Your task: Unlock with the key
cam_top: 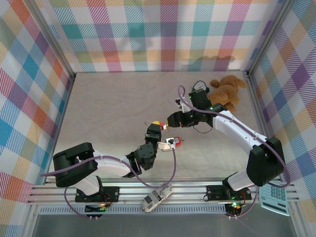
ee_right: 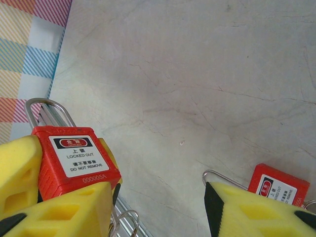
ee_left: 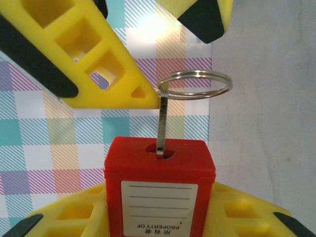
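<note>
Padlock (ee_left: 159,187) sitting pinched in left end effector (cam_top: 154,131), key (ee_left: 161,123) sticking out of keyhole, shank pointing 12 o'clock in left wrist view, straight at right end effector (cam_top: 167,122). Right one's nearer, hanging spread around key, one fingertip (ee_left: 139,94) touching shank, not gripping yet imo.

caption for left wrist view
Red padlock in yellow jaws, ringed key in its keyhole, another finger at the key.

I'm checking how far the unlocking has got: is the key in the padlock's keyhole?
Yes, the key stands with its tip inside the keyhole on top of the red padlock.
</note>
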